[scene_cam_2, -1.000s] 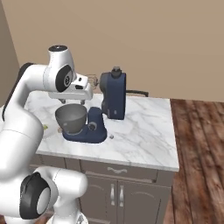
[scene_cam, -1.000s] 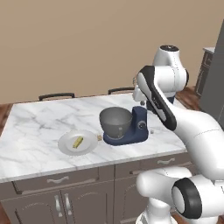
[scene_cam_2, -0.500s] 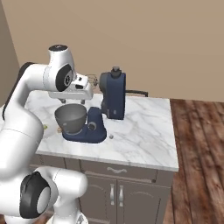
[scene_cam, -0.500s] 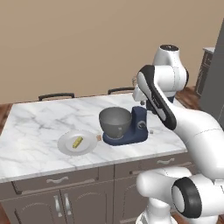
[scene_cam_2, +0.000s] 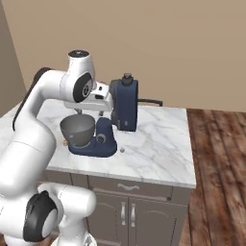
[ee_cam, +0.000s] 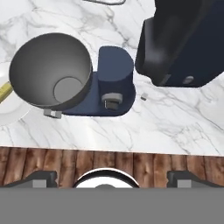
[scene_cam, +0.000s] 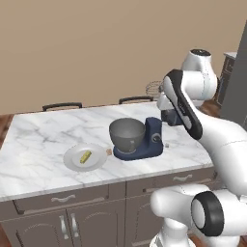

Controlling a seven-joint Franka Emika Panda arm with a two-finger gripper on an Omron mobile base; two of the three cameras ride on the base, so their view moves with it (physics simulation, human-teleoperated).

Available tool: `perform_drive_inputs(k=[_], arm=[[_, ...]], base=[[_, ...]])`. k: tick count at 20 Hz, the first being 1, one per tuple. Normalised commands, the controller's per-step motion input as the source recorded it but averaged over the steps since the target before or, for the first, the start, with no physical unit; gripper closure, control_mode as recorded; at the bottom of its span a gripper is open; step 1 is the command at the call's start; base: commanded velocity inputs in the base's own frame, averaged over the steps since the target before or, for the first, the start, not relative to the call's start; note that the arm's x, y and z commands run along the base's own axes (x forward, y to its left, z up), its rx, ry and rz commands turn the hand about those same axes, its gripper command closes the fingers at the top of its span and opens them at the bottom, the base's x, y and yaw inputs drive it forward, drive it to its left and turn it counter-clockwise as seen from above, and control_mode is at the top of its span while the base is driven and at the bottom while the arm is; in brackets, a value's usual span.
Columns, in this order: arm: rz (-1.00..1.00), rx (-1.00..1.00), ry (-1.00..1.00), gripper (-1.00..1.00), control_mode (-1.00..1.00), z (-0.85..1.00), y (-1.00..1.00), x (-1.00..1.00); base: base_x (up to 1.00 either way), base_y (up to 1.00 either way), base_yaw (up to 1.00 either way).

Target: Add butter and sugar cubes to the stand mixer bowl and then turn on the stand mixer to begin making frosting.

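Evidently nothing has gone into the stand mixer bowl (ee_cam: 51,70) yet: from the hand view its grey inside is bare down to the flat bottom. It sits on the navy base of the stand mixer (scene_cam: 149,140), whose head is tipped back, probably to leave the bowl's mouth free for loading. The butter (scene_cam: 85,157) lies on the plate (scene_cam: 72,161) just left of the bowl, and the sugar cube (scene_cam: 109,152) rests on the table (scene_cam: 34,149) between plate and bowl, so both ingredients wait close by. The end effector (ee_cam: 109,177) hangs above the mixer with its fingers spread wide and nothing between them, moving right, away from the ingredients. The silver knob (ee_cam: 111,101) faces sideways on the column, unobstructed.
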Motion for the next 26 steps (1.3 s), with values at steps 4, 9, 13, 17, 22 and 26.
perform_drive_inputs(k=[4,9,13,17,22,26], arm=[[0.00,0.16,-0.03,-1.00,-1.00,0.00,-0.90,0.00],[0.01,0.25,-0.04,-1.00,-1.00,-0.03,-0.97,0.00],[0.06,0.25,-0.12,-1.00,-1.00,-0.13,-0.81,0.00],[0.11,0.19,-0.29,-1.00,-1.00,-0.21,-0.60,0.00],[0.16,0.12,-0.48,-1.00,-1.00,-0.27,-0.37,-0.01],[0.15,0.04,-0.49,-1.00,-1.00,-0.27,-0.18,0.00]], base=[[0.00,0.00,0.00],[0.00,0.00,0.00],[0.00,0.00,0.00],[0.00,0.00,0.00],[0.00,0.00,0.00],[0.00,0.00,0.00]])
